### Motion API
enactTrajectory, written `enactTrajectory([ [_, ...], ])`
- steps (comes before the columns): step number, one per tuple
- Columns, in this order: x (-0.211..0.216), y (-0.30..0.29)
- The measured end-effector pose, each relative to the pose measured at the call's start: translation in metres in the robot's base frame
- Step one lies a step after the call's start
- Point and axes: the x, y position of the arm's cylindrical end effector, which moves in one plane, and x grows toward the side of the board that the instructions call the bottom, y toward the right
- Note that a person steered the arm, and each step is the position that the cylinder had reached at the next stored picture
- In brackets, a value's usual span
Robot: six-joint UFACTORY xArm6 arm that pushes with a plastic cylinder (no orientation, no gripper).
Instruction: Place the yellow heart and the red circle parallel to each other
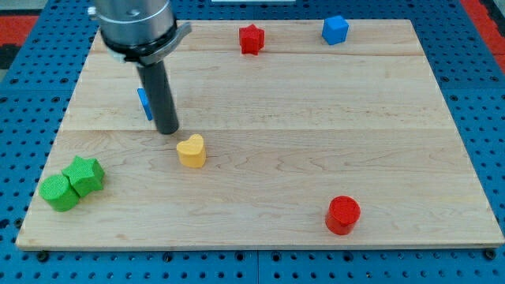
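Note:
The yellow heart (191, 151) lies left of the board's middle. The red circle (343, 214) lies near the view's bottom right. My tip (166, 130) rests on the board just up and left of the yellow heart, a small gap apart from it. The rod rises from the tip towards the view's top left and hides most of a blue block (144, 103) behind it.
A red star (251, 39) and a blue cube (334, 30) sit near the board's top edge. Two green blocks (72, 184) touch each other at the bottom left. The wooden board (316, 118) lies on a blue pegboard surface.

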Motion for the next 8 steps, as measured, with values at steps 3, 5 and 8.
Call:
enactTrajectory([
  [3, 0.001, 0.015],
  [5, 0.067, 0.054],
  [8, 0.082, -0.016],
])
